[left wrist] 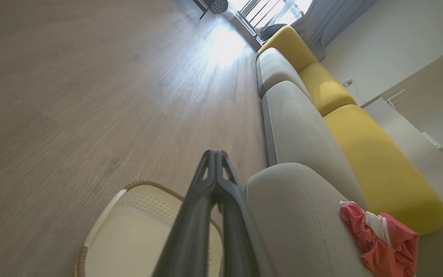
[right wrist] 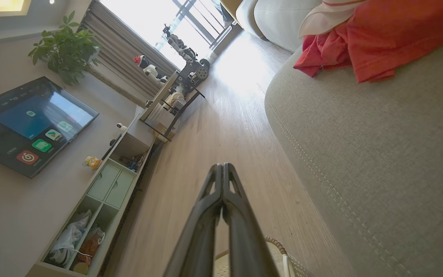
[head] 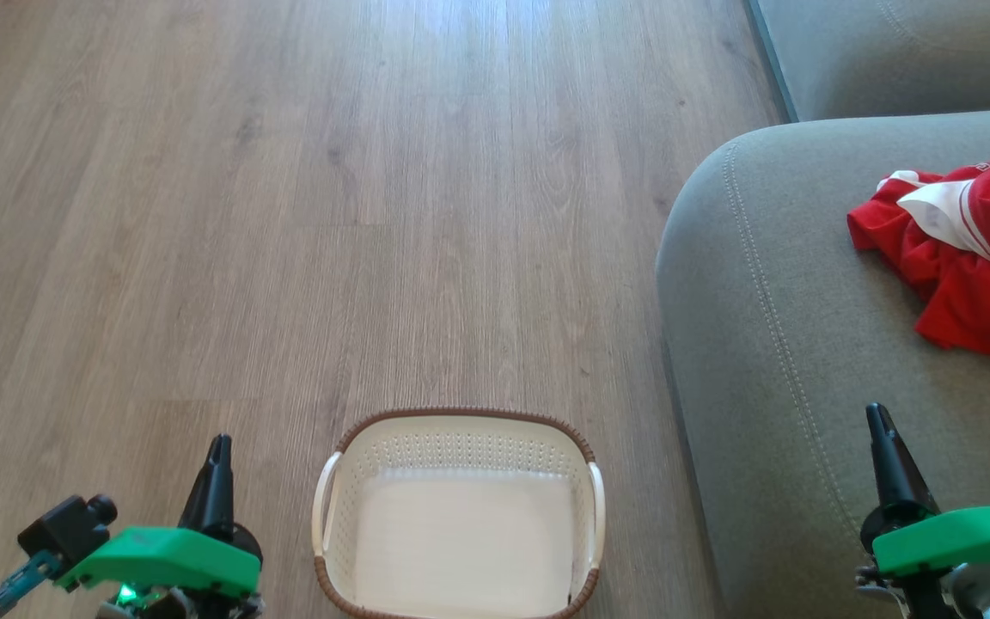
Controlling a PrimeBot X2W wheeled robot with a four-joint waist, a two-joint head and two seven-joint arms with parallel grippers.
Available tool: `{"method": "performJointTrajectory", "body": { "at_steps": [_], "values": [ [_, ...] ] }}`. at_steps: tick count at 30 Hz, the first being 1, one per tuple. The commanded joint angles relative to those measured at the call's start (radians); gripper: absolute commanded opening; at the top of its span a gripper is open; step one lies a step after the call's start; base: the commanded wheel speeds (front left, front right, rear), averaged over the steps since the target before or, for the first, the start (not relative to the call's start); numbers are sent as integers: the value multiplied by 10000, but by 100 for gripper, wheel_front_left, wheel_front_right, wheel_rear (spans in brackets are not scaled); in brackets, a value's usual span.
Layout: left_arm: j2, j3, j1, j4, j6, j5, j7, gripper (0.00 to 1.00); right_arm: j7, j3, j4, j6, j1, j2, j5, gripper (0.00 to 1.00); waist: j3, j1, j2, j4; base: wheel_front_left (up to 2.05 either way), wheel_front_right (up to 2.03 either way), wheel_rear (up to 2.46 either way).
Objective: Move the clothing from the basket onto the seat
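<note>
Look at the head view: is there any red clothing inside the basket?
No, the basket is bare down to its cream bottom, and the red clothing lies on the grey seat.

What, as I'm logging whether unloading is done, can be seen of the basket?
The basket is a small rounded-rectangular tub of cream plastic, its walls perforated, with a brown woven-look rim and a white handle on each side. It stands upright on the wooden floor, left of the grey seat with a gap between. Its inside looks empty; its near edge is cut off in the head view.
</note>
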Motion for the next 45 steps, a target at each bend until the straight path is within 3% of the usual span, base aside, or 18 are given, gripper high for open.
{"method": "performJointTrajectory", "body": {
  "at_steps": [1,45],
  "values": [
    [0,294,-590,-280,-89,-288,64,0,75,-3,-257,-1,-553,-14,268,0,4,0,0,-8,0,0,0],
    [-390,1557,-1181,58,-781,-4803,1305,0,1330,-533,297,-1,-1348,646,4187,0,104,0,0,-233,0,0,0]
  ]
}}
